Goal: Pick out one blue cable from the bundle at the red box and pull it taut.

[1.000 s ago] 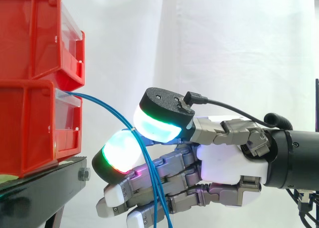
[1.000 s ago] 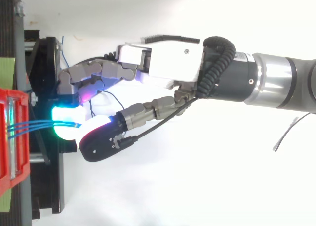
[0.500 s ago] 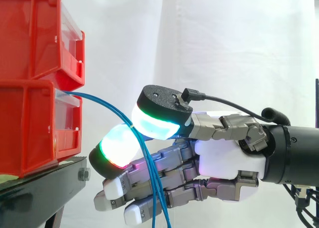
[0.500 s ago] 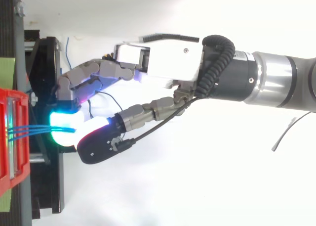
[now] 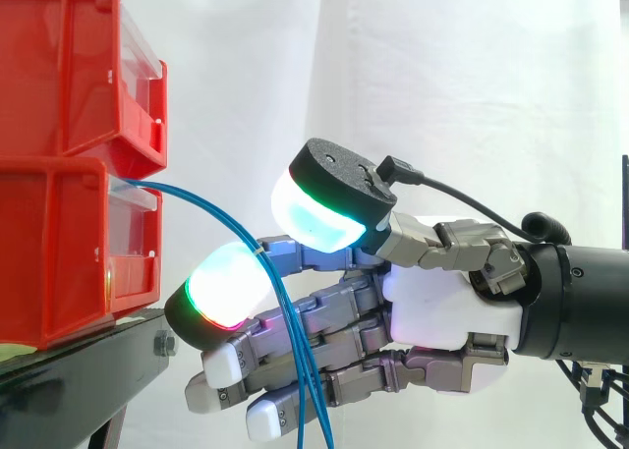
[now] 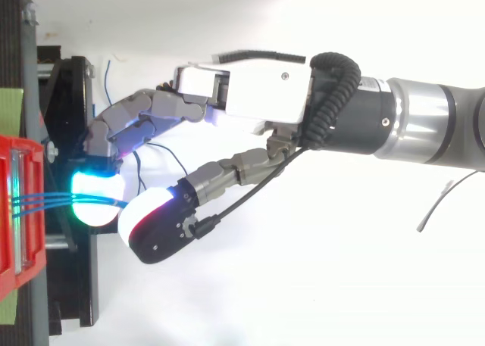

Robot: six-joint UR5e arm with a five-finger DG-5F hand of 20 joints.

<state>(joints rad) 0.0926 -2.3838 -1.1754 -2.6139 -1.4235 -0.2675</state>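
Side view. Robot hand [image 5: 447, 307] released, its fingers loosely extended and its thumb pad [image 5: 324, 218] clear of the fingertip pad [image 5: 221, 287] at its 8 o'clock. The blue cables [image 5: 211, 213] arched from the lower red box [image 5: 59, 252] at 9 o'clock, passed between the two pads against the fingertip pad, and hung toward 6 o'clock.

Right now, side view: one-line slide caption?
Hand beside stacked red bins; blue cables arc slack from the lower bin across one glowing fingertip, thumb pad apart above them.
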